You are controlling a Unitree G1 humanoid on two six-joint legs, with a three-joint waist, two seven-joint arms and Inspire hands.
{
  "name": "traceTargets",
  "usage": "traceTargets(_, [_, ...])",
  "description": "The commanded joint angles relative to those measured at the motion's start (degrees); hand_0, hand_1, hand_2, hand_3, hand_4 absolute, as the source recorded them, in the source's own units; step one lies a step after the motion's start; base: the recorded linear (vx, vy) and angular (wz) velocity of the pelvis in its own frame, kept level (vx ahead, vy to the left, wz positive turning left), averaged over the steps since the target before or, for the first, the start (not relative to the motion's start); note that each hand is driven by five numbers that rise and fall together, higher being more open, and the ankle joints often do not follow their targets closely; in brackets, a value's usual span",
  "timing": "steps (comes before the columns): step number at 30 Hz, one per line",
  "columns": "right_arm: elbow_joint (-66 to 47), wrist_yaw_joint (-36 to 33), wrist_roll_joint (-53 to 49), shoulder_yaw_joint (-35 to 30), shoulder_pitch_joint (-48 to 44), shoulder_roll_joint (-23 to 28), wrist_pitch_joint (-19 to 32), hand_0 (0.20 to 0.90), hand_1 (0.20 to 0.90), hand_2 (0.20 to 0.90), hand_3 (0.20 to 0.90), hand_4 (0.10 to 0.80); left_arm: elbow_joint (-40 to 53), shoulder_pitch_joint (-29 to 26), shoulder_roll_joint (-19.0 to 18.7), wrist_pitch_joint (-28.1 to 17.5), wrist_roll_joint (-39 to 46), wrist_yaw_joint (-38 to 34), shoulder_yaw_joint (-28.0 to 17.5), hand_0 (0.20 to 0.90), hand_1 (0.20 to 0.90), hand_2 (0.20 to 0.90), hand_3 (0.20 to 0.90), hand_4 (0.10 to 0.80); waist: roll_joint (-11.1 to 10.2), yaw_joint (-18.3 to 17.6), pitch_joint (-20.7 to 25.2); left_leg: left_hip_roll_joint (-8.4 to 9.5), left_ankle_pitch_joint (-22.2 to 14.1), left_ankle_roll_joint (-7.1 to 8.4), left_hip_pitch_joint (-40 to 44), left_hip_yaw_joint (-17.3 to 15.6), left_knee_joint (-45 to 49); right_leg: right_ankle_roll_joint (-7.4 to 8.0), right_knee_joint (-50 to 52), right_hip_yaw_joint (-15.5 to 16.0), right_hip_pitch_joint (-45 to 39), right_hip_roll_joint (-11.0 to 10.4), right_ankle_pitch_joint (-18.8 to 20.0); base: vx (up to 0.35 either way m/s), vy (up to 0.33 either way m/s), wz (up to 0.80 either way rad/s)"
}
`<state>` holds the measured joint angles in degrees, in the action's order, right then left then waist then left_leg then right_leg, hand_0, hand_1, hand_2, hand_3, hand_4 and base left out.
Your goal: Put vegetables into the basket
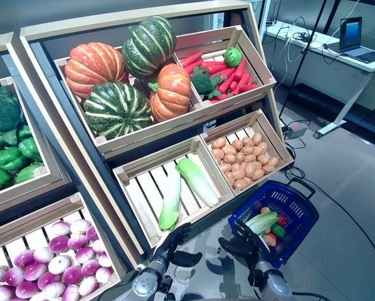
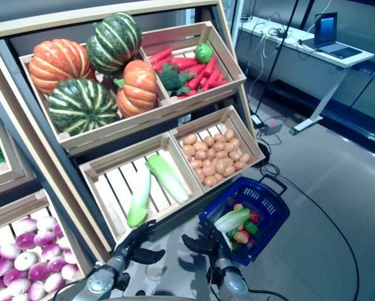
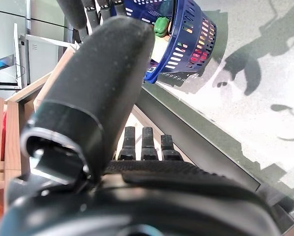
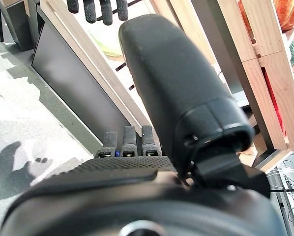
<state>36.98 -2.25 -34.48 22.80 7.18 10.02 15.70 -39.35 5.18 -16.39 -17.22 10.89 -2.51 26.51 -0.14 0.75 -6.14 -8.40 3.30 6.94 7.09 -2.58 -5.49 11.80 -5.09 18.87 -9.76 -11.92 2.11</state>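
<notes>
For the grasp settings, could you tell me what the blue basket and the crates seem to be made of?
The blue basket looks like glossy moulded plastic, with rows of slots in its wall. The crates look like pale unpainted wood, with slatted bottoms and visible grain, though laminate cannot be ruled out.

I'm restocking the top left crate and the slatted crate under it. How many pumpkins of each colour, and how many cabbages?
Orange pumpkins: 2
Green striped pumpkins: 2
Cabbages in the slatted crate: 2
Total: 6

We see both hands low and empty, fingers spread: left hand [image 2: 137, 246], right hand [image 2: 205, 243]. Blue basket [image 2: 270, 207] holds vegetables [image 2: 236, 224] on the floor beside the potato crate [image 2: 239, 128].
</notes>
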Motion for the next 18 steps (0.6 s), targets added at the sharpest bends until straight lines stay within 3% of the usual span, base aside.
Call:
traceTargets(1, [-2.64, 3.16, -1.95, -1.00, -5.44, -2.41, 3.79, 0.900, 0.900, 0.900, 0.900, 0.800, 2.14, -7.09, -1.43, -7.88, -2.06, -1.78, -0.16, 0.900, 0.900, 0.900, 0.900, 0.800, -0.42, -0.51, -1.54, -0.05, -3.45, -1.56, 1.67, -3.00, 0.49, -2.56, 1.01, -5.75, 0.48, -0.41, 0.24, 0.000, 0.000, 0.00])
traceTargets(12, [-7.54, 0.80, -1.81, -1.30, -3.26, -0.48, 3.24, 0.900, 0.900, 0.900, 0.900, 0.800, 16.08, -7.42, -6.80, -16.94, 0.79, -6.09, -4.74, 0.900, 0.900, 0.900, 0.900, 0.800, -0.29, -0.05, -2.81, 0.26, -3.64, -1.64, 1.18, -2.49, 0.49, -2.75, 0.86, -5.44, 0.65, -0.42, 0.22, 0.000, 0.000, 0.00])
traceTargets(18, [-8.11, 0.48, 0.35, -1.95, -1.67, -0.58, 4.24, 0.900, 0.900, 0.900, 0.900, 0.800, 19.82, -7.77, -6.78, -18.96, 4.24, -6.39, -8.95, 0.900, 0.900, 0.900, 0.900, 0.800, -0.09, -0.13, -2.44, 0.55, -3.57, -1.47, 0.73, -2.40, 0.49, -2.64, 0.44, -5.38, 0.93, -0.66, 0.61, 0.054, 0.016, 0.00])
